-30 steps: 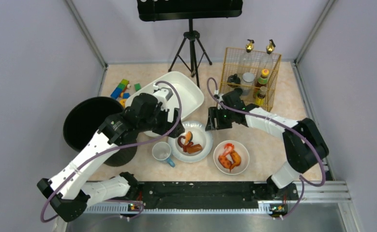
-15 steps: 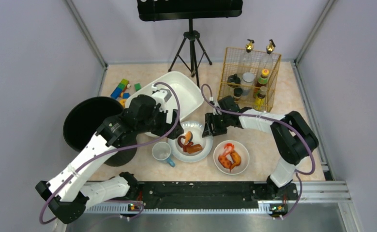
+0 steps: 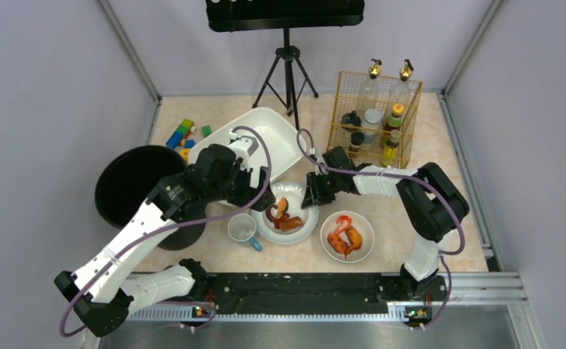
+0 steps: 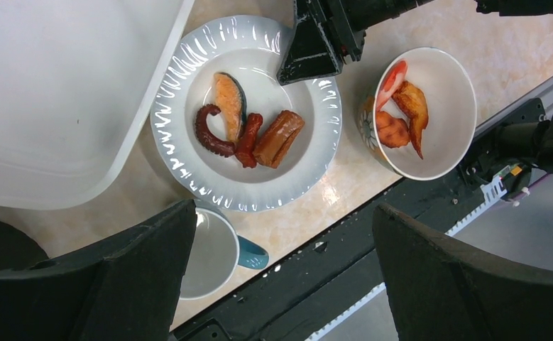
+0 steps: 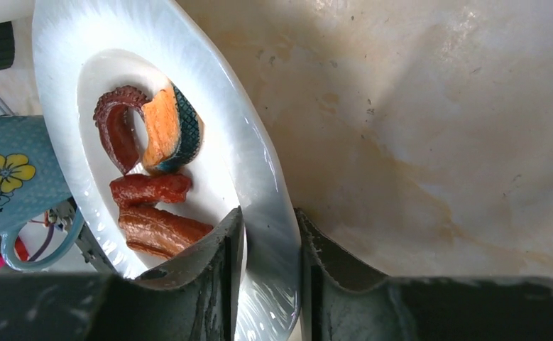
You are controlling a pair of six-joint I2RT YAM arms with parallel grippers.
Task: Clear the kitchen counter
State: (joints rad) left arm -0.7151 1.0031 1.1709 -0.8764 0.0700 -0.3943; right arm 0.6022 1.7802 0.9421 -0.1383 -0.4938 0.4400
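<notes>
Near the middle of the pale beige-pink marbled stone worktop (image 5: 436,106), toward its near edge, you have the right end effector (image 5: 270,220) pinching the far right rim of the white ribbed round plate (image 4: 168,121) of toy food, with one finger inside the rim and one outside. Your left end effector (image 4: 284,209) hangs above the plate, fingers spread wide, holding nothing. A teal mug with a white inside (image 4: 209,252) stands just beside the plate, on its near left side.

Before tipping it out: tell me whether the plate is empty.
No, the plate holds a salmon slice, an octopus arm and two sausages.
</notes>
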